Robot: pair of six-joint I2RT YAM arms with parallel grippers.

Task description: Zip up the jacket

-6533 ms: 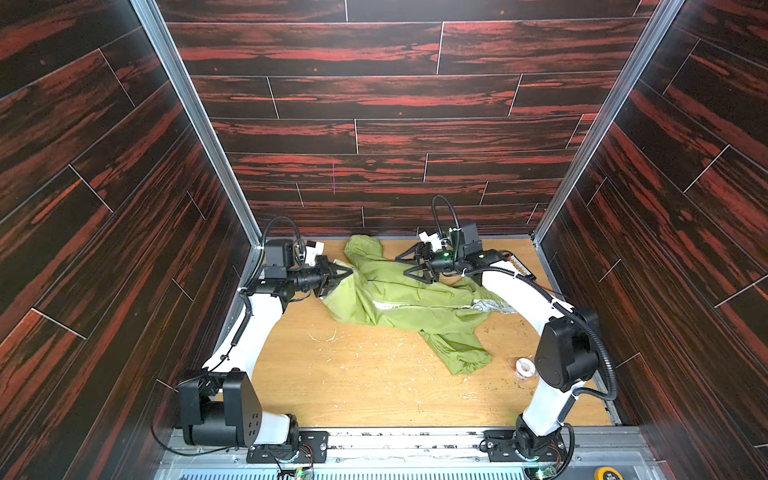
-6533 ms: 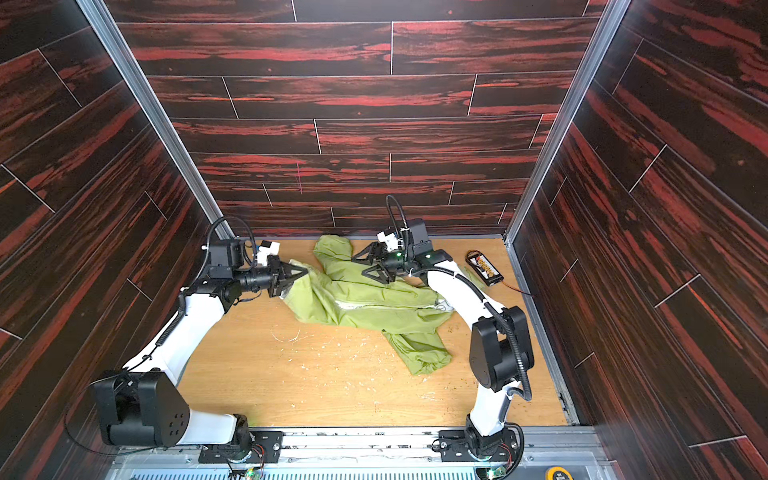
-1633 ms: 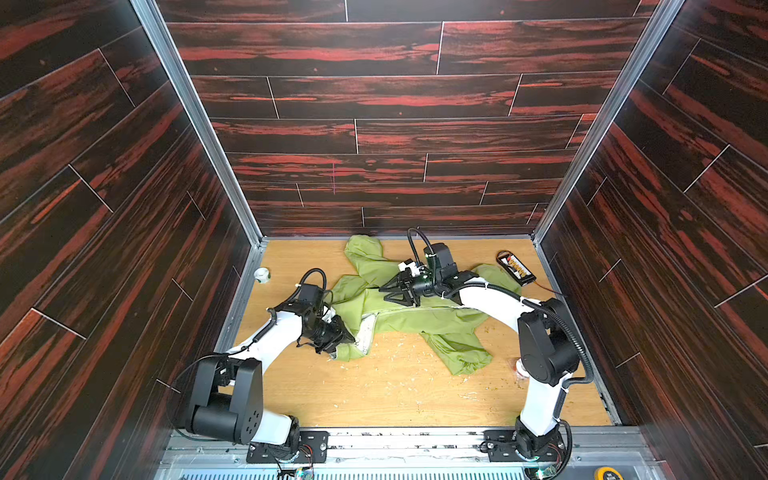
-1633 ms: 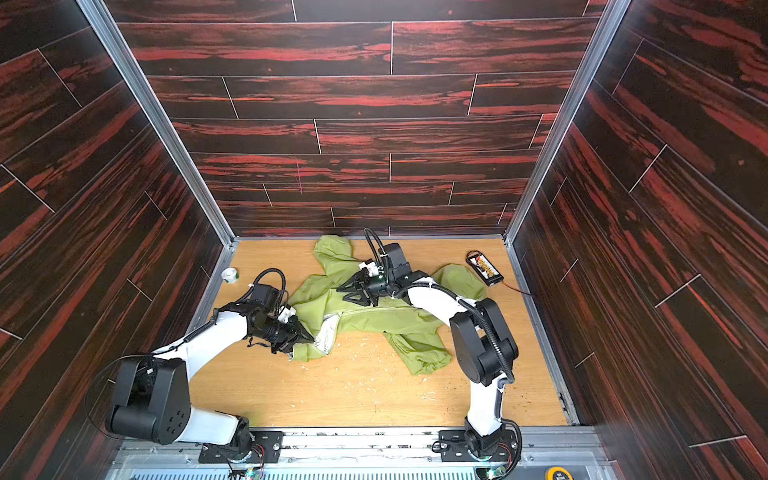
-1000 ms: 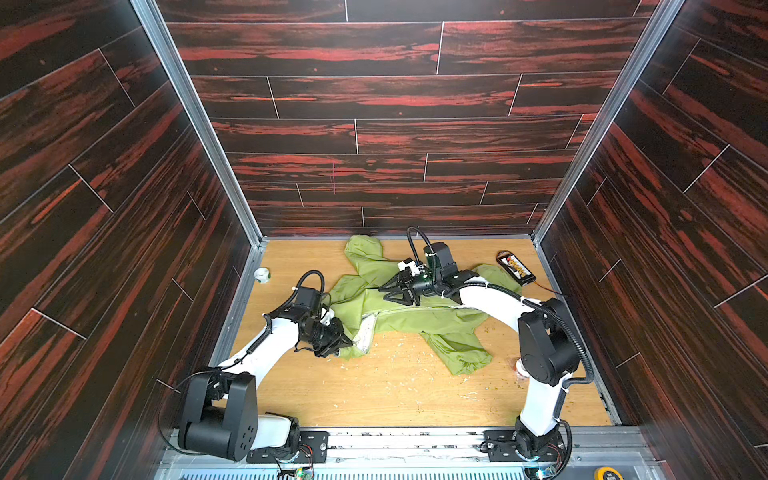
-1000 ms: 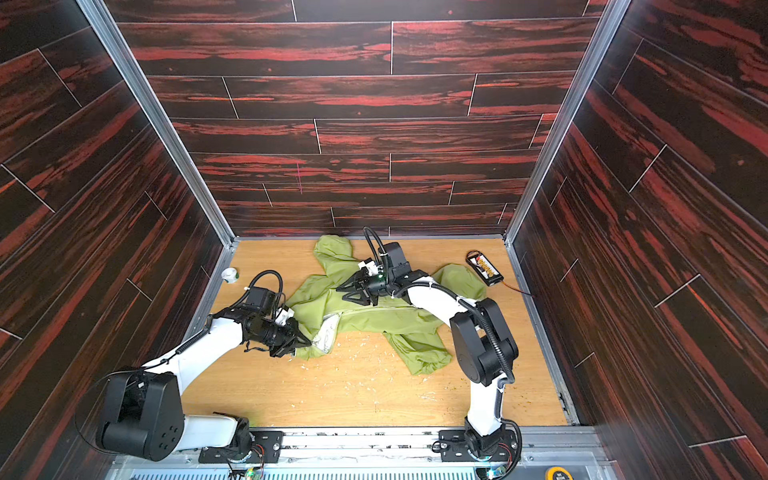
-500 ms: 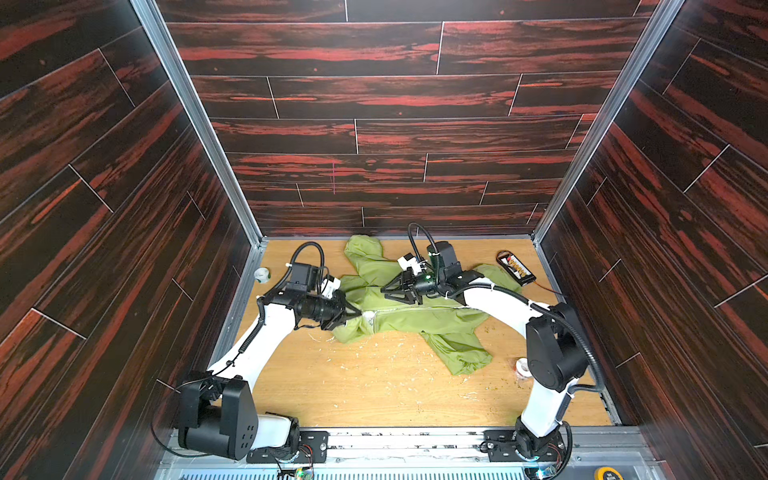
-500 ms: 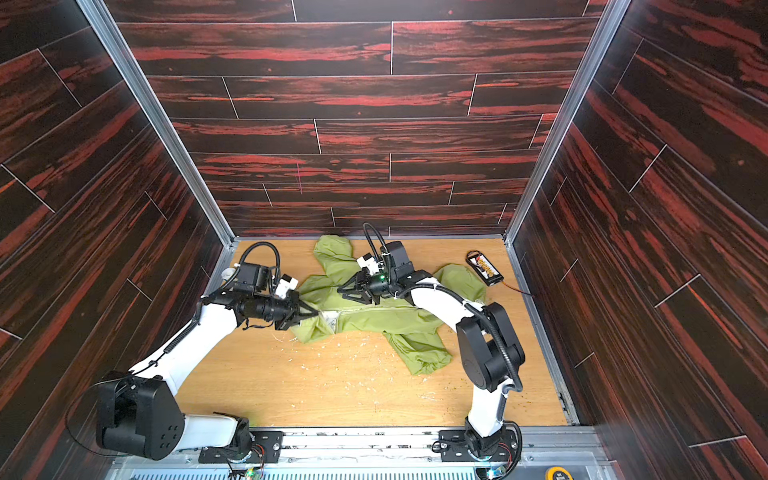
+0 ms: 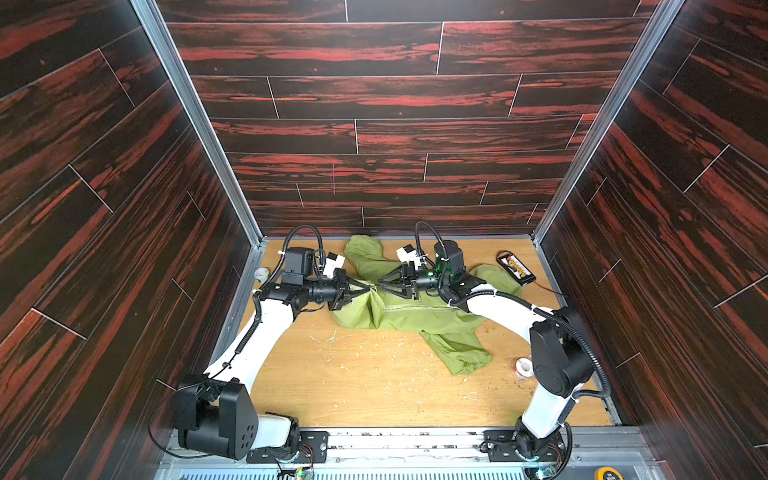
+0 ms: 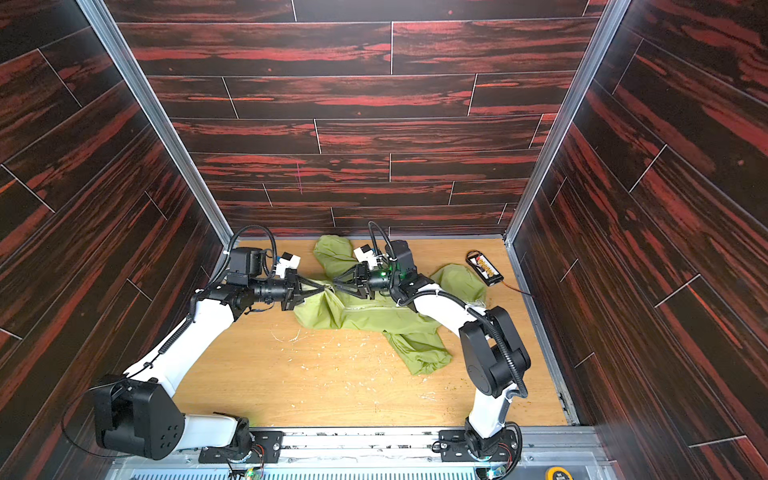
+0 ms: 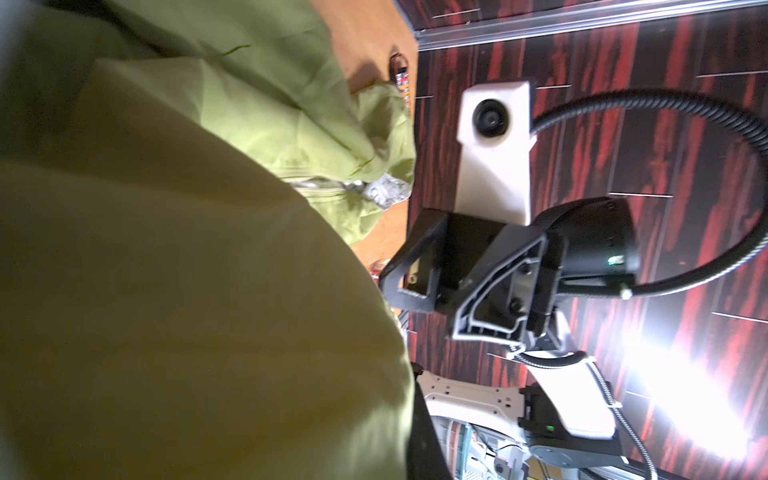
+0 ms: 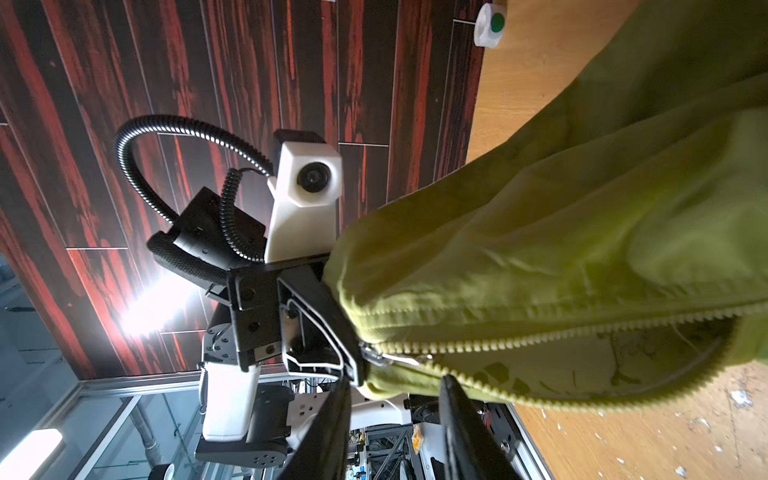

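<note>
Now my left gripper [image 9: 366, 288] is clamped tight on the left end of the jacket [image 9: 415, 316], at the foot of its zipper [image 12: 540, 337], holding it off the table [image 9: 353, 386]. My right gripper [image 9: 380, 286] faces it, jaws partly apart with nothing between them, just beside the zip pull [image 12: 401, 358]; the rest of it lies far, centre to right

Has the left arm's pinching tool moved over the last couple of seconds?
Yes. The left tool, shut on the jacket, has gone from nearer the front rail toward the back wall, ending close to the right tool.
</note>
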